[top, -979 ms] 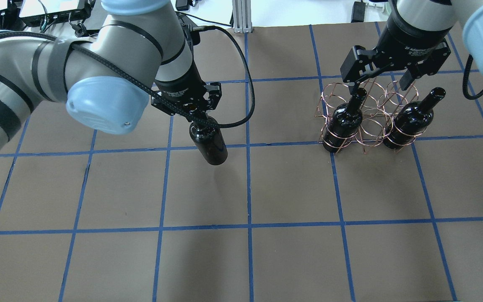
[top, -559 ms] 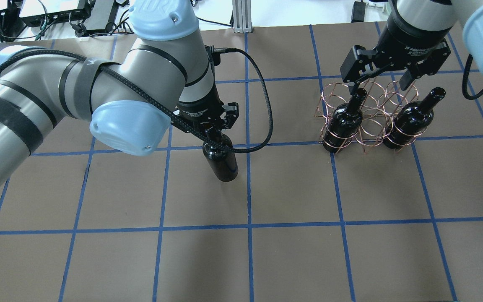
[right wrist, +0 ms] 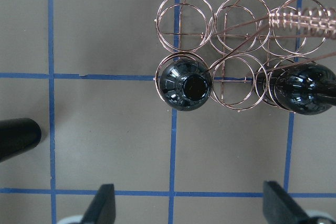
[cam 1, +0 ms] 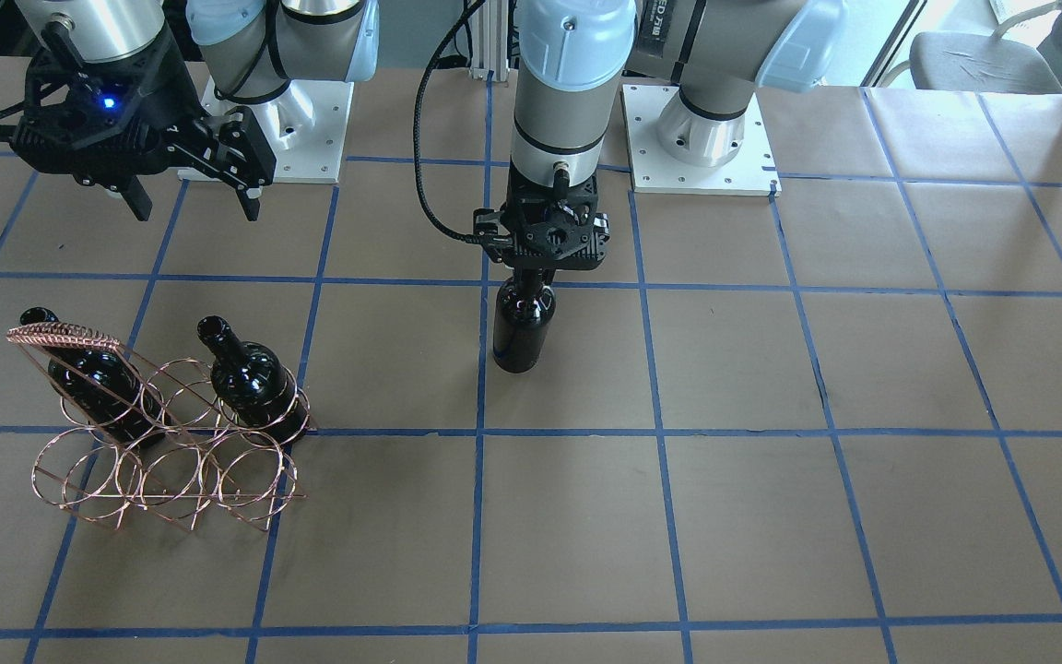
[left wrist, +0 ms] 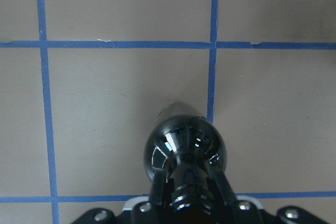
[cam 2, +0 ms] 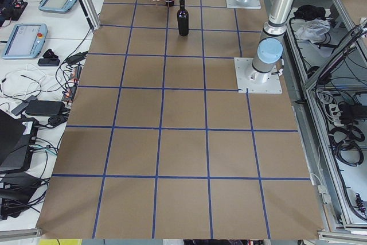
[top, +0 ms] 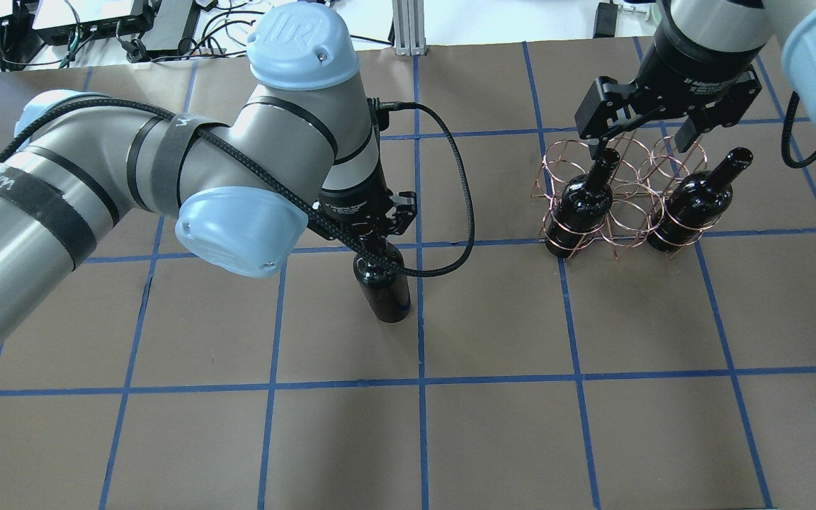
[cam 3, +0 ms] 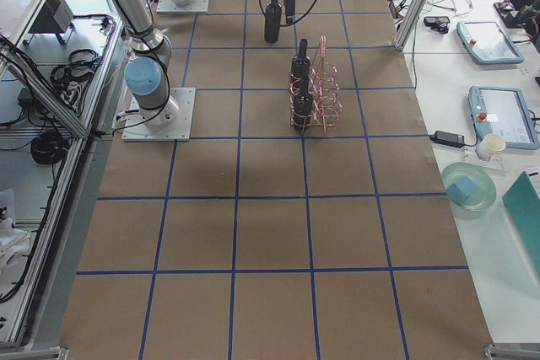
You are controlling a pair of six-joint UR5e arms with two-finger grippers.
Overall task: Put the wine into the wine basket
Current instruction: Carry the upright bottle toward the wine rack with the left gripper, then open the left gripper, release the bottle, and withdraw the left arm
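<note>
My left gripper (top: 367, 232) is shut on the neck of a near-black wine bottle (top: 384, 292) and holds it upright near the table's middle. They also show in the front view, the gripper (cam 1: 545, 269) above the bottle (cam 1: 522, 330). In the left wrist view the bottle (left wrist: 185, 142) hangs between my fingers (left wrist: 157, 192). The copper wire wine basket (top: 624, 212) stands at the right, with two more bottles (top: 581, 205) (top: 691, 202) in its nearer row. My right gripper (top: 642, 142) is open and empty above the basket (right wrist: 302, 20).
The table is brown paper with a blue tape grid. The arms' base plates (cam 1: 697, 148) (cam 1: 264, 138) sit at the robot's edge. Tablets (cam 3: 494, 115) and cables lie beside the table. The basket's farther rings (right wrist: 186, 17) hold nothing.
My left arm has carried the bottle to the right and toward the near edge of the overhead view. The right arm and the basket have not moved.
</note>
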